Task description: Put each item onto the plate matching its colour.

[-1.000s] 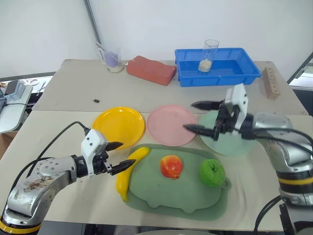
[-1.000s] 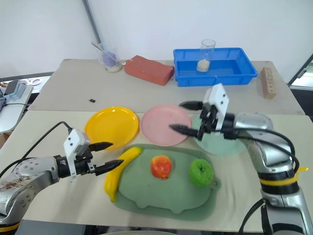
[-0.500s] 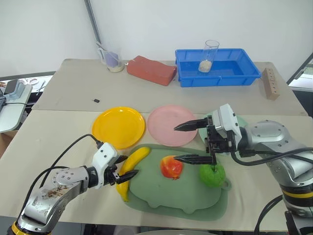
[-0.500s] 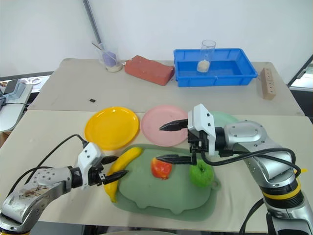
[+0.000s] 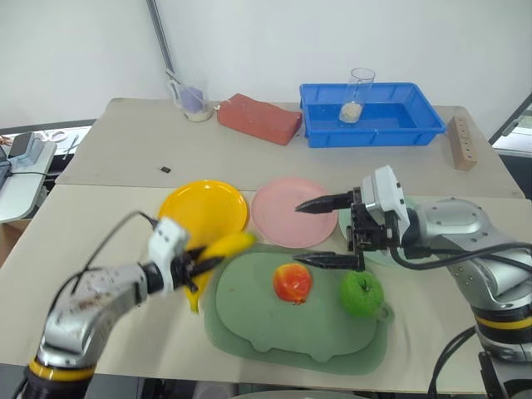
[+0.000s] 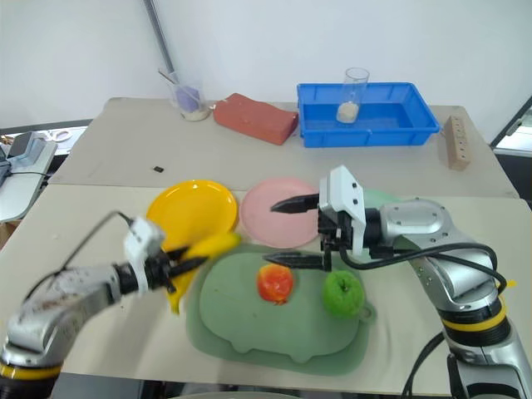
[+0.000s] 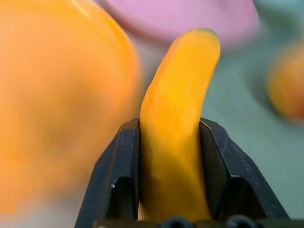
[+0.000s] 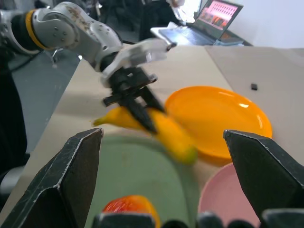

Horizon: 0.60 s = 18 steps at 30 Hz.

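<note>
My left gripper (image 5: 202,263) is shut on the curved yellow banana (image 5: 223,248) and holds it off the table, at the near edge of the yellow plate (image 5: 202,208). In the left wrist view the banana (image 7: 176,128) sits clamped between both black fingers (image 7: 118,183). The red-and-yellow fruit (image 5: 292,283) and the green apple (image 5: 361,293) lie on the dull-green tray (image 5: 291,337). My right gripper (image 5: 299,233) is open and empty, pointing left above the tray's far edge, beside the pink plate (image 5: 283,212). It partly hides the mint green plate (image 5: 343,223).
At the back of the table stand a blue bin (image 5: 391,116) with a clear glass (image 5: 357,93) in it, a red brick (image 5: 258,118), a cup (image 5: 191,101) and a wooden block (image 5: 461,141). A small black item (image 5: 165,170) lies behind the yellow plate.
My left gripper closed on the banana and lifted it off the tray's left edge toward the yellow plate. My right gripper swung left from over the mint green plate and stayed open.
</note>
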Each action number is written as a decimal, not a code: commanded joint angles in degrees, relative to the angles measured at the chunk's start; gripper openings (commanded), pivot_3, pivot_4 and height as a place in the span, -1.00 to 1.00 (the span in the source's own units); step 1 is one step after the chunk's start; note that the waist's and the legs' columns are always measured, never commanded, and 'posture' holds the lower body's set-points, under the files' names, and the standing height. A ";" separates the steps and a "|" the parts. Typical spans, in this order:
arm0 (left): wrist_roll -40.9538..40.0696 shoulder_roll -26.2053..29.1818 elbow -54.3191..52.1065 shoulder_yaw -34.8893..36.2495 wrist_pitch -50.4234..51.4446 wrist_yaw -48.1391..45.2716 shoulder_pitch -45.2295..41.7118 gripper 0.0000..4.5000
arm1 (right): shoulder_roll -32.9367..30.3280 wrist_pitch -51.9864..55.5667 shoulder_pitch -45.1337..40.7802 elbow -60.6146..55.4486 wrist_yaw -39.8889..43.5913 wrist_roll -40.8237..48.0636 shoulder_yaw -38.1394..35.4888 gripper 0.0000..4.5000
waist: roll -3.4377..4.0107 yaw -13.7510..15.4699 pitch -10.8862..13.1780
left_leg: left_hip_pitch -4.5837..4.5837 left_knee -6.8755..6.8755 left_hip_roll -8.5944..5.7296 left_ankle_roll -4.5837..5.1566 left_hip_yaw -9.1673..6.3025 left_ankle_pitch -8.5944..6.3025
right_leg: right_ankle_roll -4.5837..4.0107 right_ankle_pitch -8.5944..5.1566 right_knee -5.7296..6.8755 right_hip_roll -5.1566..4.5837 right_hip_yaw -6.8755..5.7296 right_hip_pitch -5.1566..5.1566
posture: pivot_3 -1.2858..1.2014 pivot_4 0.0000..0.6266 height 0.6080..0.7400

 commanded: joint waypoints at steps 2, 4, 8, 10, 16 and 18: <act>5.21 -0.46 11.06 0.95 -3.77 3.56 -9.43 -0.46 | 2.79 -0.84 -4.22 1.94 -6.54 -5.60 1.32 1.00 | 0.05 -0.18 -0.04 | 0.03 0.01 -0.05 0.01 0.02 0.00 | 0.02 0.01 -0.06 -0.02 0.06 0.11 | 0.03 -0.52 1.00; 8.96 -1.45 17.10 -0.71 -6.07 5.22 -13.66 -0.46 | 4.44 -0.75 -5.78 3.01 -9.31 -8.27 2.44 1.00 | 0.07 -0.37 -0.06 | 0.06 -0.03 -0.07 0.03 0.01 0.00 | 0.02 0.01 -0.05 0.00 0.10 0.10 | 0.03 -0.52 1.00; 12.90 -4.18 22.75 -3.03 -6.64 7.86 -18.01 -0.46 | 6.65 1.13 -7.70 3.16 -12.42 -9.68 3.10 1.00 | 0.08 -0.22 -0.06 | -0.12 -0.04 -0.06 0.04 0.00 -0.01 | 0.02 0.02 0.12 0.03 0.09 0.12 | 0.03 -0.52 1.00; 14.40 -5.66 24.17 -4.20 -7.49 8.44 -19.37 -0.46 | 7.26 2.05 -8.33 3.07 -13.35 -9.95 3.12 1.00 | 0.08 -0.15 -0.05 | -0.11 -0.01 -0.06 0.04 0.00 0.00 | 0.03 0.02 0.13 0.03 0.08 0.14 | 0.03 -0.52 1.00; 15.35 -6.77 25.86 -4.27 -8.34 6.69 -20.87 0.55 | 6.67 2.98 -7.75 2.60 -14.20 -10.41 2.30 1.00 | 0.06 -0.03 -0.05 | -0.08 0.01 -0.06 0.01 -0.01 0.02 | 0.07 0.05 0.16 0.03 0.04 0.19 | 0.03 -0.52 1.00; 15.32 -6.43 25.52 -3.98 -7.95 6.23 -20.93 0.95 | 6.25 2.82 -7.10 2.50 -14.24 -10.74 1.98 1.00 | 0.06 -0.08 -0.05 | -0.07 -0.01 -0.06 0.01 -0.01 0.02 | 0.07 0.05 0.16 0.03 0.04 0.18 | 0.03 -0.52 1.00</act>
